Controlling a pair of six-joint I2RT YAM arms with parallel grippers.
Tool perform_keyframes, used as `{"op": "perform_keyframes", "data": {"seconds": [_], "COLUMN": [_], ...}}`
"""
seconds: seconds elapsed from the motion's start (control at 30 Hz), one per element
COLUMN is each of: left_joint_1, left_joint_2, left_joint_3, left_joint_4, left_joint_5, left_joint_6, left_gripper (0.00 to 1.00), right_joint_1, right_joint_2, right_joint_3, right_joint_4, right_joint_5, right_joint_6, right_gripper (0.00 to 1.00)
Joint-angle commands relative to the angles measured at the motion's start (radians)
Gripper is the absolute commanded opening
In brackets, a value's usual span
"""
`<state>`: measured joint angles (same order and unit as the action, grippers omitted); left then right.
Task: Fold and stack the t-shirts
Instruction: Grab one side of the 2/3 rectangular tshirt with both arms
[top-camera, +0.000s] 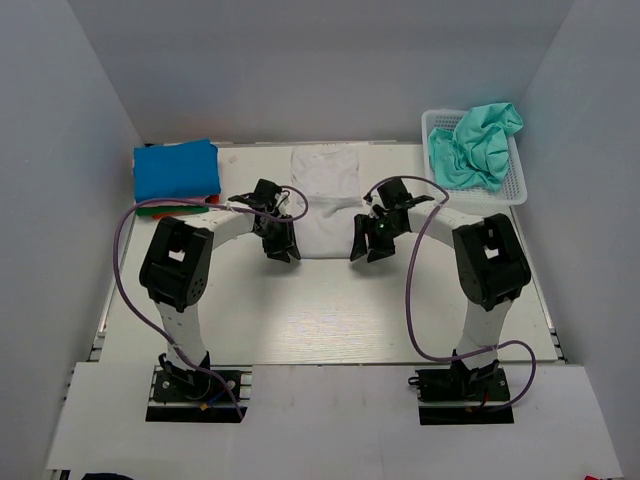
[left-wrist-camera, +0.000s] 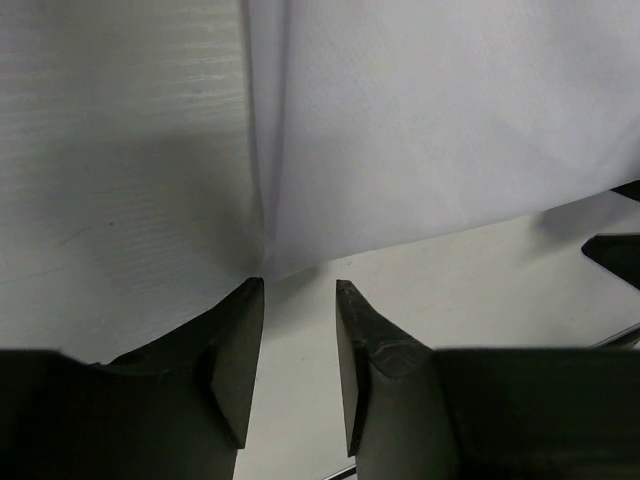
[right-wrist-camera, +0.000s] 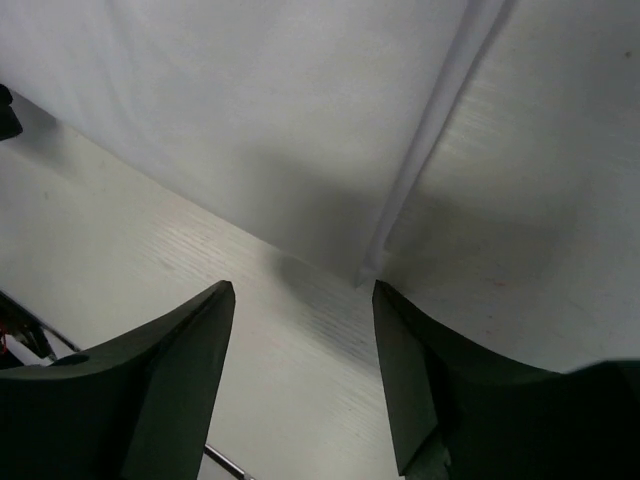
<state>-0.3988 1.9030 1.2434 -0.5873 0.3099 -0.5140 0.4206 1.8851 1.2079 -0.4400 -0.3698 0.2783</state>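
Far left corner of the table (top-camera: 330, 320): a stack of folded t-shirts (top-camera: 176, 170), blue on top, slivers of red and green showing at its near edge. The left arm (top-camera: 178, 265) rises from its base, elbow bent high, forearm reaching inward toward mid-table. Its wrist tips down, so the left gripper (top-camera: 281, 243) points at the surface by the near left corner of the white t-shirt (top-camera: 325, 195). In the wrist view its fingers (left-wrist-camera: 235, 350) stand apart with a narrow gap and nothing between them. The cloth corner sits just ahead of the left tip; whether they touch, cannot tell. The white t-shirt lies flat at the centre, its long side running away from the arms and its near hem between the two grippers. The right arm (top-camera: 490, 262) mirrors the left: elbow up, forearm angled inward, wrist dropped. The right gripper (top-camera: 368, 240) hangs at the shirt's near right corner, fingers spread wider, bare table between them and the corner just beyond the tips. At far right a white basket (top-camera: 485, 196) holds a crumpled teal t-shirt (top-camera: 475, 140), which drapes over the far rim.
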Motion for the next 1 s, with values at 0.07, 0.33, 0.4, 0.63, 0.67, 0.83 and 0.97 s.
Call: {"op": "perform_keyframes", "data": {"seconds": [0.07,0.33,0.4,0.63,0.67,0.83,0.97], "left_joint_1": [-0.014,-0.014,-0.014,-0.014,-0.014,-0.014,-0.023], "left_joint_2": [0.001,0.019,0.034,0.045,0.033,-0.08,-0.146], "left_joint_3": [-0.013,-0.024,0.011,0.045,0.036,0.011,-0.01], "left_joint_4": [0.04,0.092,0.081,0.102,0.115,0.144,0.071], "left_joint_5": [0.027,0.018,-0.005,-0.025,-0.025,-0.048,-0.023], "left_joint_6": [0.003,0.012,0.012,0.022,0.032,0.046,0.057], "left_gripper": [0.37,0.08,0.0,0.0,0.0,0.0,0.0], "right_joint_1": [-0.002,-0.002,-0.002,-0.002,-0.002,0.004,0.007], "right_joint_2": [0.029,0.032,0.049,0.065,0.062,0.011,-0.085], "right_joint_3": [0.024,-0.002,0.016,0.077,0.076,0.079,0.032], "right_joint_4": [0.015,0.095,0.089,0.069,0.067,0.046,-0.029], "right_joint_5": [0.009,0.019,0.031,0.094,0.106,0.1,0.054], "right_joint_6": [-0.002,0.009,0.006,-0.024,-0.033,-0.06,-0.071], "right_gripper": [0.56,0.33,0.33,0.21,0.16,0.0,0.0]}}
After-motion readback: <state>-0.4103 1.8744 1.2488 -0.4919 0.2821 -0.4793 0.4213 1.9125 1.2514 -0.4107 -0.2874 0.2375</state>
